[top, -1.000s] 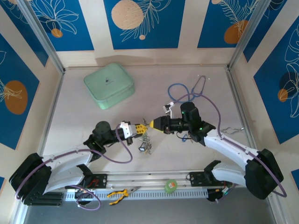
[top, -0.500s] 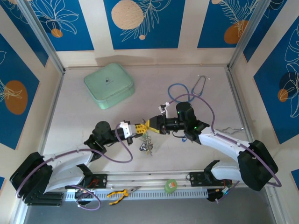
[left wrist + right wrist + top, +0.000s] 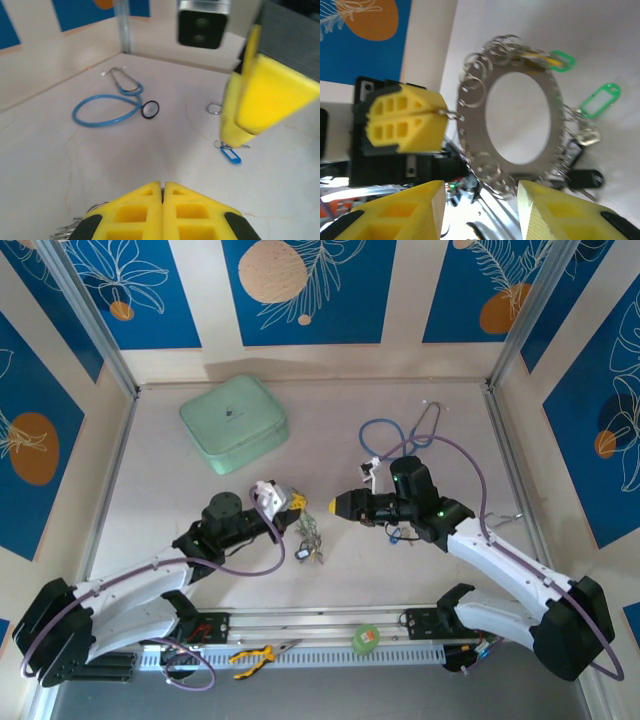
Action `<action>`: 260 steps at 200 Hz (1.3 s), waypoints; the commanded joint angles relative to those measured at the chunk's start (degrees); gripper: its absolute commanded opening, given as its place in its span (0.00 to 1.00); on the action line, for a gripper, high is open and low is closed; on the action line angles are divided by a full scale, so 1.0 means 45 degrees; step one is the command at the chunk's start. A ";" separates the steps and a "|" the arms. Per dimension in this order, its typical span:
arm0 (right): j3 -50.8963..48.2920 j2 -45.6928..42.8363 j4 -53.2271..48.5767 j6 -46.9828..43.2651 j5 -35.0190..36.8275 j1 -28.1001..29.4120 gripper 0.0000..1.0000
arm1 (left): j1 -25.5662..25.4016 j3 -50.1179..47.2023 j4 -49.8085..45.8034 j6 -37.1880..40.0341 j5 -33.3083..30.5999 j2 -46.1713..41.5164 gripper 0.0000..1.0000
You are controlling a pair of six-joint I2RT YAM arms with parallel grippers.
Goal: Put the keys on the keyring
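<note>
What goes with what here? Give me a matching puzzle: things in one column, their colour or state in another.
1 keyring
2 stethoscope
3 case
4 right gripper

a open
b mint green
c blue
d pinched at its rim by the shut left gripper

Pairs: 1-d, 2-c, 3-b, 4-a

Figure: Robotics laboratory test cell.
A left arm and a right arm stand bolted to a rail at the near edge of a pale bench, enclosed by aluminium posts and blue printed wall panels; pliers and a tape roll lie alongside.
</note>
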 commanded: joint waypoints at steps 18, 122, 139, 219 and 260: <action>0.1279 -0.0056 -0.2270 -0.2056 0.1162 0.0663 0.41 | -0.0328 0.1727 -0.4132 -0.3639 -0.3509 -0.0426 0.00; 0.1762 0.1874 0.0900 0.2244 0.3256 0.4091 0.35 | -0.0329 0.4783 -1.0208 -1.2224 -0.5653 0.0706 0.00; 0.1476 0.2203 0.1931 0.3219 0.3707 0.4197 0.35 | -0.0330 0.4921 -1.0624 -1.3378 -0.5676 0.0733 0.00; 0.1022 0.3876 0.4112 0.5379 0.4912 0.4664 0.35 | -0.0344 0.4833 -1.1027 -1.6905 -0.5164 0.0871 0.00; 0.1244 0.4542 0.4333 0.5395 0.5507 0.4652 0.40 | -0.0335 0.4128 -1.0594 -1.8093 -0.5116 0.0505 0.00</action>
